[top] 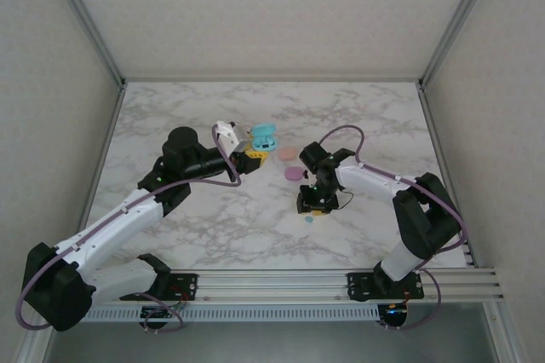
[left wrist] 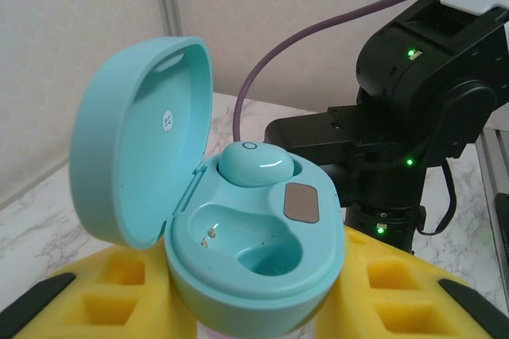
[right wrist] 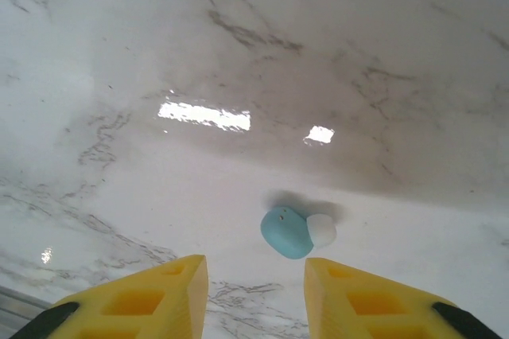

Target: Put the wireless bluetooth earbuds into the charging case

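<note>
Two tools in my view: the left tool [top: 253, 152] is clamped on the open teal charging case [left wrist: 254, 259] near the middle of the desk [right wrist: 238, 52], with one teal earbud [left wrist: 256, 164] seated in its far socket. The right tool [right wrist: 254, 291], fingers apart and empty, hangs over a second teal earbud [right wrist: 290, 233] lying on the desk.

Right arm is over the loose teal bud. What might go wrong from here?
1. The loose earbud is tiny and rounded on the glossy table; the open right gripper may flick it away.
2. The charging case in the left gripper has one empty socket; a misaligned bud could drop.
</note>
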`<action>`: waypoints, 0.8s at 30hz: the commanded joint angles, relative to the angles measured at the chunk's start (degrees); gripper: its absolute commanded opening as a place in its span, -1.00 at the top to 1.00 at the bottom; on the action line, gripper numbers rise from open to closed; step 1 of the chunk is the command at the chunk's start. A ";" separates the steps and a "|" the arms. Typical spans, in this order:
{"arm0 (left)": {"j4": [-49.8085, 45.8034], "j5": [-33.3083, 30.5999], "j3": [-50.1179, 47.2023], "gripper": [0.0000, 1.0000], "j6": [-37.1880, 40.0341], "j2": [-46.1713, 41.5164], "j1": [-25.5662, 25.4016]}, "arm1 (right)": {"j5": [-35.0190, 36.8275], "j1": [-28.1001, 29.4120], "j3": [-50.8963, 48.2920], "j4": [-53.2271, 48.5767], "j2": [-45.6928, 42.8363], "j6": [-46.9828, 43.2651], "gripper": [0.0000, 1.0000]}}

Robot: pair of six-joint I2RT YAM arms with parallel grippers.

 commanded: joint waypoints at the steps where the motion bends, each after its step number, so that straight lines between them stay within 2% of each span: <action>1: -0.34 -1.09 -0.16 0.42 0.25 -2.36 -0.62 | 2.40 0.78 2.61 -2.95 -0.06 -7.64 0.26; 9: -2.47 -3.59 -1.39 0.42 0.89 -6.25 -0.57 | 3.34 2.02 5.61 -4.49 5.96 -14.30 0.27; 24: -3.63 -4.83 -1.46 0.42 0.81 -7.41 -0.65 | 4.94 3.03 7.40 -7.25 11.38 -18.90 0.24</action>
